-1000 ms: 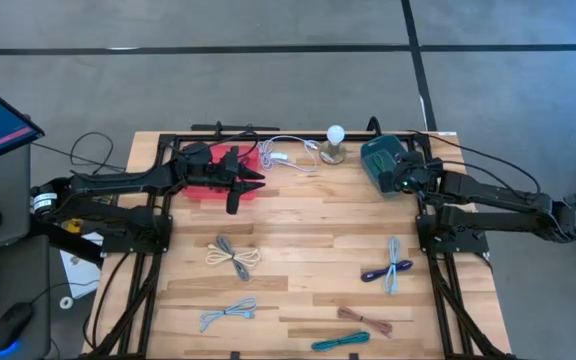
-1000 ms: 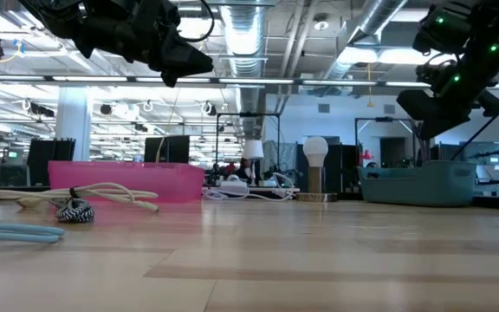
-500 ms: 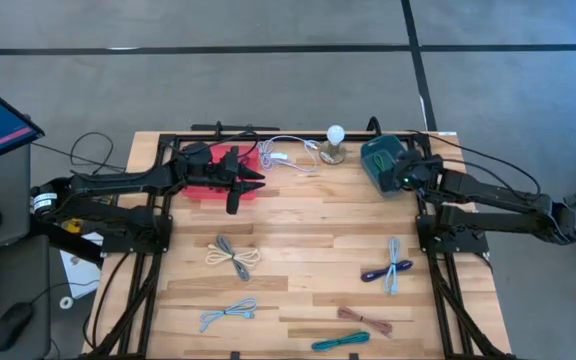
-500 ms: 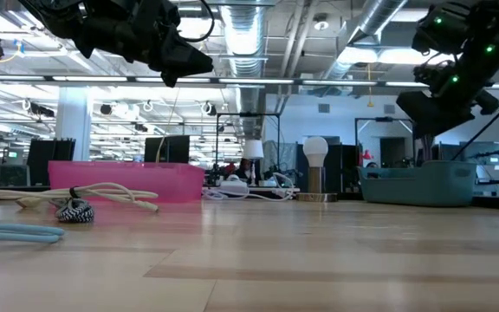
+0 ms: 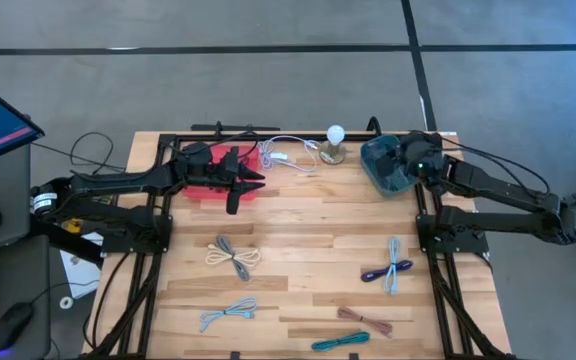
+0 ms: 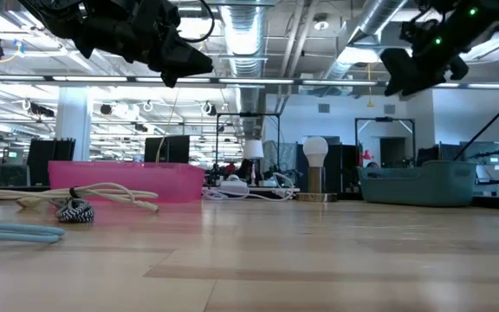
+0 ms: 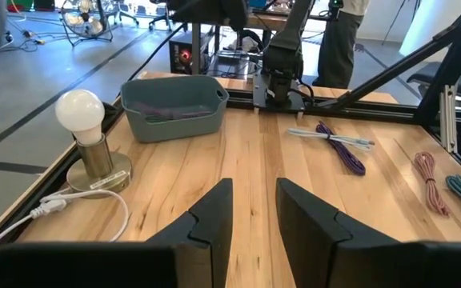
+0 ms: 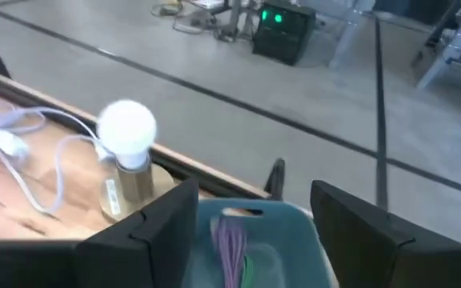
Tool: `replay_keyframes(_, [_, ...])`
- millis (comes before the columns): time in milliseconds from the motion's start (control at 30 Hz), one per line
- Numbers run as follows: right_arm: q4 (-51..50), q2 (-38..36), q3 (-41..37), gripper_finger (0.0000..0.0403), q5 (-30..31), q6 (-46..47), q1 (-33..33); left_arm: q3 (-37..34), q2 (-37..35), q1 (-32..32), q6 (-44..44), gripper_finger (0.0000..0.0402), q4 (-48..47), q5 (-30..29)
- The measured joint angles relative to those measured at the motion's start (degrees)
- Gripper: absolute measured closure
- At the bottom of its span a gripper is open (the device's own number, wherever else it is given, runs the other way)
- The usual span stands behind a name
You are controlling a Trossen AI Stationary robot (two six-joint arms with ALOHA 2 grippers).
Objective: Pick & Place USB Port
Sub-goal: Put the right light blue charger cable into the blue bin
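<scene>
I am seeing the left gripper (image 5: pixel 251 184) hanging over the pink bin (image 5: pixel 213 178) in the upper left of the high view, its fingers (image 7: pixel 214 210) parted narrowly with nothing between them. Below it, toward the lower left of the table (image 5: pixel 308 215), a cream cable bundle (image 5: pixel 233 256) and a light blue cable bundle (image 5: pixel 228 313) are lying apart from each other on the wood.

At the top centre, a white lamp (image 5: pixel 335 143) is standing on its brass base, with a white cord (image 5: pixel 286 156) curling just beside it. Lower down, toward the right, a purple and blue cable bundle (image 5: pixel 389 268) is lying near the right arm's base, and a brown cable (image 5: pixel 365 320) and a teal cable (image 5: pixel 339 342) are sitting by the bottom edge.

In the upper right, the right gripper (image 5: pixel 415 160) is hovering over the teal bin (image 5: pixel 383 163), its fingers (image 8: pixel 161 218) spread wide and holding nothing. In the right wrist view, a purple cable (image 8: pixel 231 241) is lying inside that bin, with a bit of green just beside it.
</scene>
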Motion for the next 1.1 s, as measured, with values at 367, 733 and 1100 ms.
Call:
replay_keyframes(367, [-0.1,0.0,0.8,0.0222,-21.6,-7.2,4.9,0.0,0.0,0.0,0.0,0.0305,-0.2,0.0])
replay_keyframes(733, [-0.1,0.0,0.8,0.0284,-35.9,-10.2,10.7,0.0,0.0,0.0,0.0,0.0305,-0.2,0.0])
replay_keyframes(1100, [0.3,0.0,0.8,0.0291,-35.8,-10.1,11.8,0.0,0.0,0.0,0.0,0.0305,1.3,0.0])
